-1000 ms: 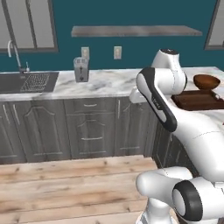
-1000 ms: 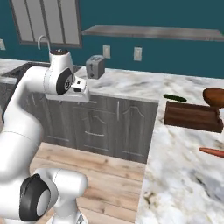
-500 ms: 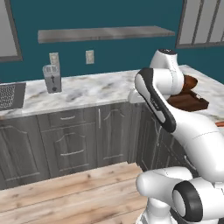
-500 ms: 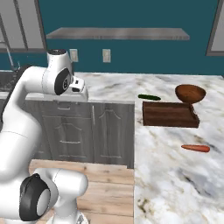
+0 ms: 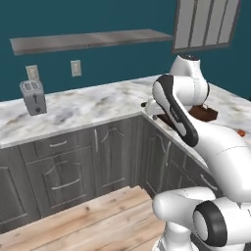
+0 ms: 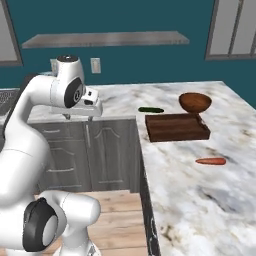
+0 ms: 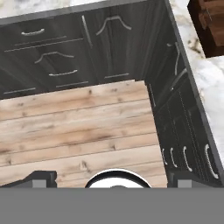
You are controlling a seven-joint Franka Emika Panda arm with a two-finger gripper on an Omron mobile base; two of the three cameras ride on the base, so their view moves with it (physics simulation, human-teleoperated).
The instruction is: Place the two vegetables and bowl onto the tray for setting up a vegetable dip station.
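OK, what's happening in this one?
Nothing is being handled yet. The gripper is open and empty, hanging above the wooden floor in front of the cabinets. On the counter, the tray holds nothing; the bowl and cucumber lie just beyond it, the carrot on its near side.

In the right base view, bare counter (image 6: 200, 200) fills the lower right; cucumber (image 6: 151, 109) and bowl (image 6: 195, 102) crowd the tray's (image 6: 176, 127) far edge, carrot (image 6: 210, 161) lies near.
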